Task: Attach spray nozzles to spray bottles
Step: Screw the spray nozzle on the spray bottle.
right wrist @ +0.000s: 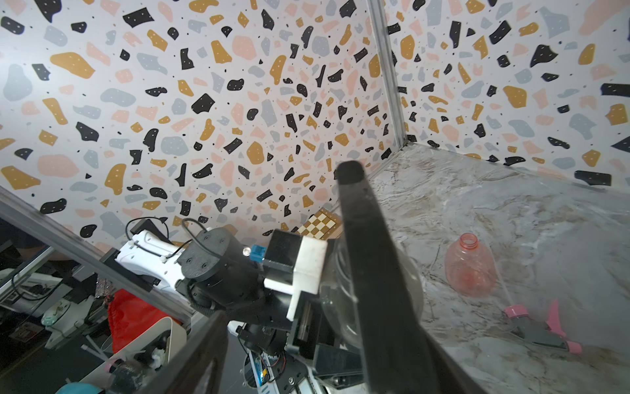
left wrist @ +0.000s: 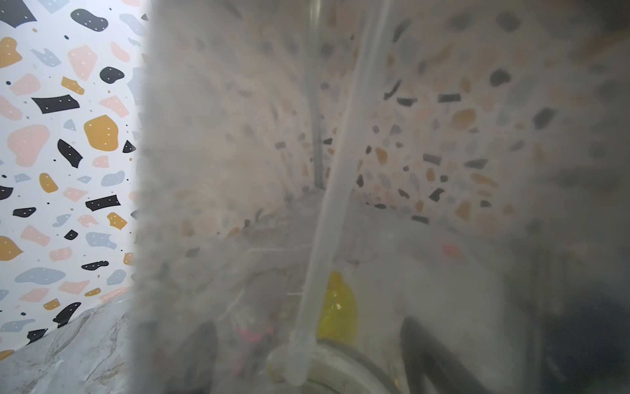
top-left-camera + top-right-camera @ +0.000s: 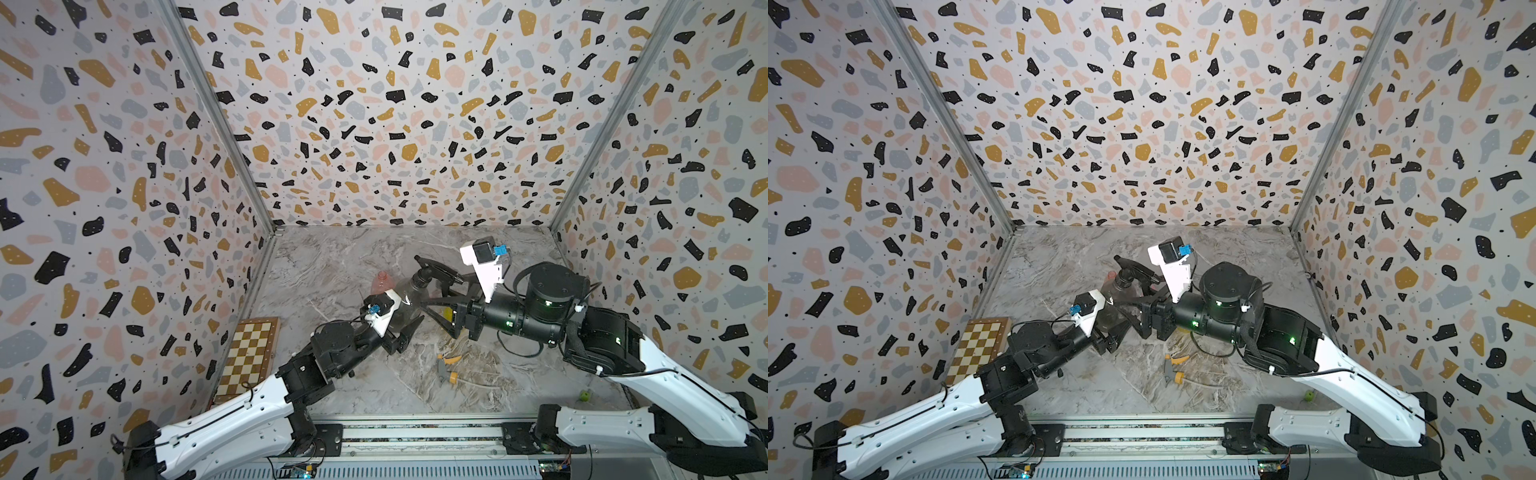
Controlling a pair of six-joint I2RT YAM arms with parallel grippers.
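Overhead, in both top views, the left claw (image 3: 409, 329) is clenched on the lower body of the smoky grey bottle (image 3: 411, 297). The bottle is held up off the table above mid-surface (image 3: 332, 266), tilted, neck up and leaning toward the right claw. The black nozzle (image 3: 430, 271) sits on that neck, its head level and running from the rear toward the right claw (image 3: 438, 301). That claw's jaws are spread beside the neck, gripping nothing I can make out. The pink bottle (image 3: 381, 282) stands just behind. The grey-and-yellow nozzle (image 3: 446, 370) lies flat nearer the front.

Left wrist: through the smoky wall, the dip tube (image 2: 327, 204) runs lengthwise down the bottle.

Right wrist: the pink bottle (image 1: 470, 269) stands upright, and the pink-and-grey nozzle (image 1: 538, 329) lies flat near it.
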